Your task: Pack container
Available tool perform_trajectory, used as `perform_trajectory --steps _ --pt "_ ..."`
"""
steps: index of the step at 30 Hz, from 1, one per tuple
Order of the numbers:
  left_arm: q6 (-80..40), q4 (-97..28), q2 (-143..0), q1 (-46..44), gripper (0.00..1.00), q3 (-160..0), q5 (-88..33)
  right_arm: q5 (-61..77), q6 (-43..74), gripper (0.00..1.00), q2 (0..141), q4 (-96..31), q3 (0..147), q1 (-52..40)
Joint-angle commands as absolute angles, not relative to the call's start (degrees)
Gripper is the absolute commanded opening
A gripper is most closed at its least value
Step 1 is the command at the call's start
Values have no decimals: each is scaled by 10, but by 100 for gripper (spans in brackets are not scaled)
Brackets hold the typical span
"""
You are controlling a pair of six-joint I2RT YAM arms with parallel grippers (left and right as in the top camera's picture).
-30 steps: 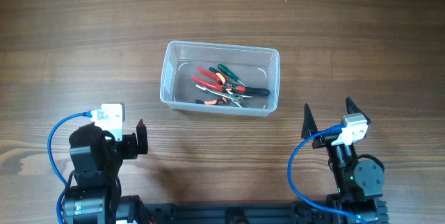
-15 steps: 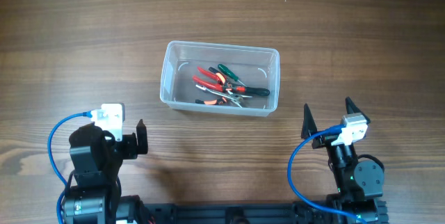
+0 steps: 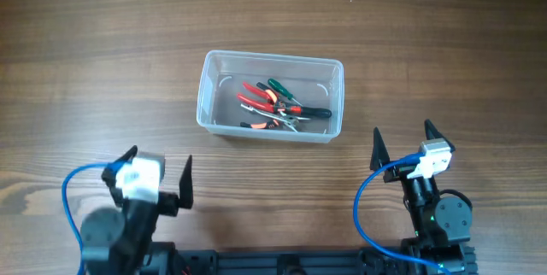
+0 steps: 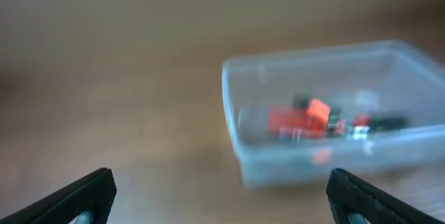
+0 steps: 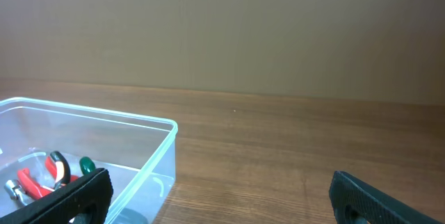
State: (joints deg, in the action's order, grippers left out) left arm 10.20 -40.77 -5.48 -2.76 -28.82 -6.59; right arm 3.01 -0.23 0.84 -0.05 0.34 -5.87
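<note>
A: Where does the container (image 3: 203, 96) stand?

B: On the wooden counter (image 3: 102, 53), about in the middle and well apart from both arms. It is clear plastic, upright, and open at the top.

A: What lies inside it?

B: A small heap of hand tools (image 3: 272, 104) with red, green and black handles. They lie on its floor, more toward the right side. I cannot count them exactly.

A: How is the left claw (image 3: 159, 159)?

B: It is spread wide, with nothing between its 2 fingers. It is at the near edge, left of the container. Its own camera view is blurred.

A: And the right claw (image 3: 402, 130)?

B: Also spread and holding nothing. It is near the container's right front corner, not touching it.
</note>
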Motion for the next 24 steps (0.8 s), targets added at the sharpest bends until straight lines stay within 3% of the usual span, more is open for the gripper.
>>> perform_trajectory --steps 1,5,9,14,16,24 --pt "103 -298 -7 -51 100 -255 -88 39 4 100 6 1 3 -63" --pt "103 -98 -6 -62 100 -159 -83 39 4 100 6 1 3 -63" --pt "97 16 -6 -62 100 -64 -84 39 4 100 6 1 3 -63" --pt "-5 22 -3 -62 100 -8 -49 39 4 100 6 1 3 -63" --pt "-57 -29 -2 -62 100 -3 -45 39 4 100 6 1 3 -63" --pt "-65 -41 -3 -62 100 -3 -40 39 4 100 6 1 3 -63"
